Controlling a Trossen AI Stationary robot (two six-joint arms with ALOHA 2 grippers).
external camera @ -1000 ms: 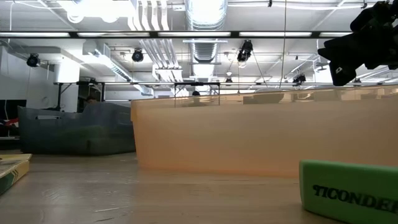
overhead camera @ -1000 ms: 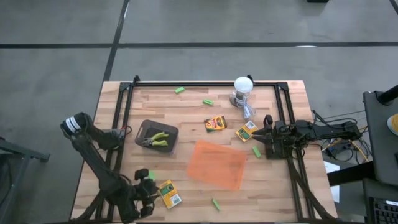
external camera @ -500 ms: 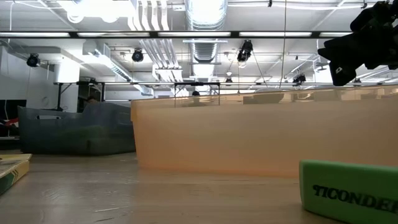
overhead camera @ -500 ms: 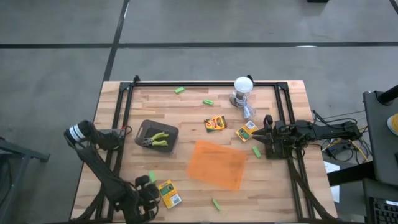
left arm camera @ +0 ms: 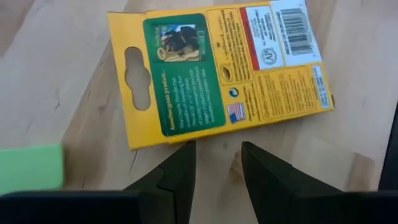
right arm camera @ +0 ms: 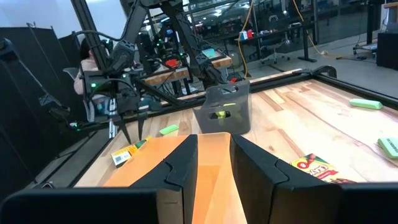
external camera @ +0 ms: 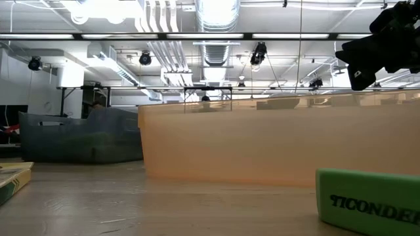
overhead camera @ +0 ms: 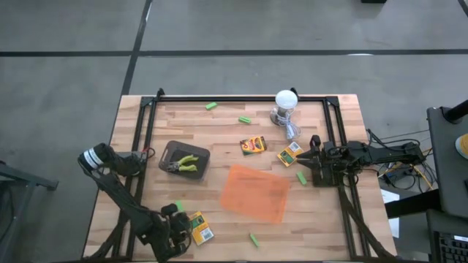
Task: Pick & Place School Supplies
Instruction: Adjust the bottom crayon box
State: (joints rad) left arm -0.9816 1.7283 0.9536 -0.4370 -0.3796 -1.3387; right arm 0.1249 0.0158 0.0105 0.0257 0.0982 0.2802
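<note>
Counting from the high view, three crayon boxes lie on the tabletop (overhead camera: pixel 183 124): one at the near left (overhead camera: pixel 198 227), one in the middle (overhead camera: pixel 253 145), and one toward the right (overhead camera: pixel 290 154). Five small green pieces show there, among them one near the far edge (overhead camera: pixel 211 106) and one by the near edge (overhead camera: pixel 253 239). Yellow-handled pliers (overhead camera: pixel 183 163) sit in a dark bin (overhead camera: pixel 184 160); whether it holds one tool or two is hard to make out. An orange tray (overhead camera: pixel 255 192) lies flat in the middle, and a white lamp (overhead camera: pixel 286 102) stands at the far edge.

The left gripper (left arm camera: pixel 214 163) hovers just over the near-left crayon box (left arm camera: pixel 217 68), fingers parted and empty. The right gripper (right arm camera: pixel 211 158) waits at the right side, released, holding nothing. In the low view, a green piece (external camera: pixel 367 200) is cut off at the picture's edge.
</note>
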